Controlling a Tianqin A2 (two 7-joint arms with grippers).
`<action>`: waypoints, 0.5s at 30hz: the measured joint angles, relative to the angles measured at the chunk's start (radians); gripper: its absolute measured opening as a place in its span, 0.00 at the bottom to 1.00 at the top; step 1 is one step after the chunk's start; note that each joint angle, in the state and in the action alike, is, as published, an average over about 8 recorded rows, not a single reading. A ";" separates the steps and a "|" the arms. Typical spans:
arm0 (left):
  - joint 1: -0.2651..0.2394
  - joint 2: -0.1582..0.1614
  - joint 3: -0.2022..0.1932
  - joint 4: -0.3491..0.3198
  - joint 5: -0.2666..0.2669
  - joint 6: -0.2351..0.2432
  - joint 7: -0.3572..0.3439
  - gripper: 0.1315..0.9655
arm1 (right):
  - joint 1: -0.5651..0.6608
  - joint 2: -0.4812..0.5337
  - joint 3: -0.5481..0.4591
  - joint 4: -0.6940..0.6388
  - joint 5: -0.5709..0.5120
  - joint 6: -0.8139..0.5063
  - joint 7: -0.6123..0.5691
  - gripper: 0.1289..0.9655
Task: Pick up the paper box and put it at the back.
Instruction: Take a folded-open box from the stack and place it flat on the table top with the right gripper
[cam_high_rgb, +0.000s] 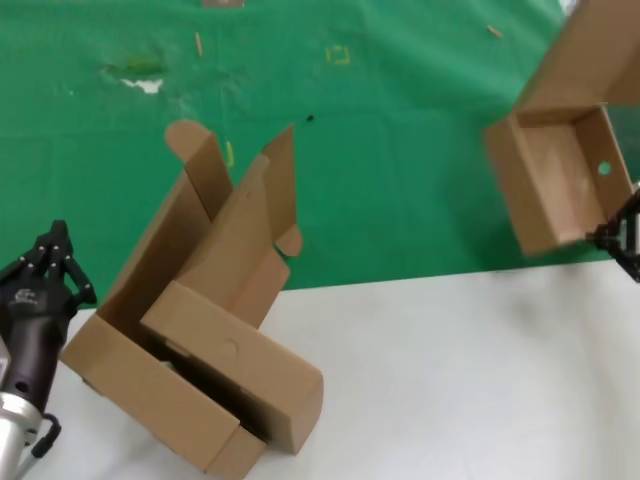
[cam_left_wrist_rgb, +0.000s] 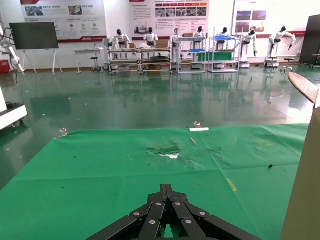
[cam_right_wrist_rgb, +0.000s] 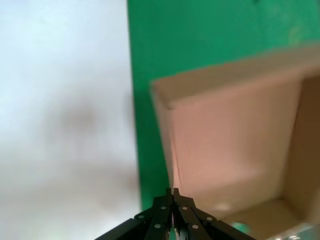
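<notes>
1. Brown cardboard: I see the paper box (cam_high_rgb: 560, 180) at the far right, over the green back (cam_high_rgb: 400, 150), its tray open and empty.
2. My right gripper (cam_right_wrist_rgb: 173, 192) has its jaws pressed together on the box's side wall.
3. My left gripper (cam_high_rgb: 52, 262) waits low on the left, fingers closed, holding nothing.
4. Two other boxes (cam_high_rgb: 200, 340) sit open near it, half on the white table (cam_high_rgb: 480, 380).
5. I can read no words on them.

Wall posters (cam_left_wrist_rgb: 62, 12) in left wrist view: print too small; nothing readable.
</notes>
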 joint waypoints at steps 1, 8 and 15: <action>0.000 0.000 0.000 0.000 0.000 0.000 0.000 0.01 | 0.017 -0.006 -0.013 -0.014 -0.018 -0.014 0.019 0.01; 0.000 0.000 0.000 0.000 0.000 0.000 0.000 0.01 | 0.097 -0.070 -0.076 -0.040 -0.107 -0.083 0.170 0.01; 0.000 0.000 0.000 0.000 0.000 0.000 0.000 0.01 | 0.132 -0.135 -0.116 -0.031 -0.178 -0.113 0.302 0.01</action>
